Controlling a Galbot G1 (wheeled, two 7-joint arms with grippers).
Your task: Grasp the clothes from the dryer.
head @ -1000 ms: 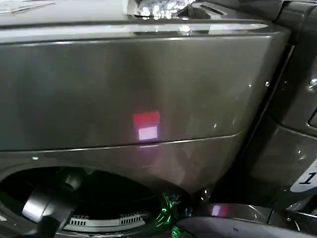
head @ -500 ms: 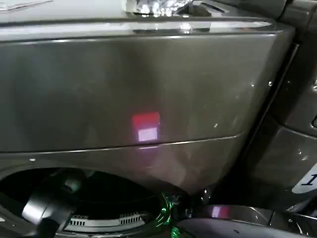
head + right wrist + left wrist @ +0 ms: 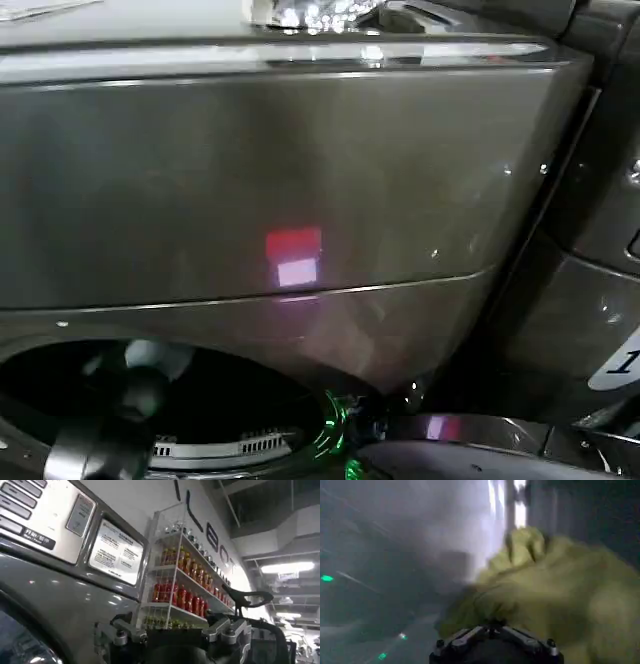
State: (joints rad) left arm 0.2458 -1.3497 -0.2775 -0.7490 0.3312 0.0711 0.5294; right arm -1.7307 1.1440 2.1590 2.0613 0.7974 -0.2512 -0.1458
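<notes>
Reaching into the dryer (image 3: 300, 180) through its round opening at the near left, the left gripper (image 3: 492, 636) sat right against the clothes (image 3: 555, 595), a yellow-green bundle inside the drum; its fingers were clamped, likely on fabric. Risk: a shallow pinch on loose wrinkles could slip out on withdrawal, or cloth could snag the opening's rim. Left wrist view showed the bundle, head view just the arm entering the dark drum; right gripper (image 3: 175, 635) idled outside, open.

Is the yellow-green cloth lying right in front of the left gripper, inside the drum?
Yes: in the left wrist view the clothes bulk up directly ahead of the left gripper, with the dryer's grey drum wall behind them.
</notes>
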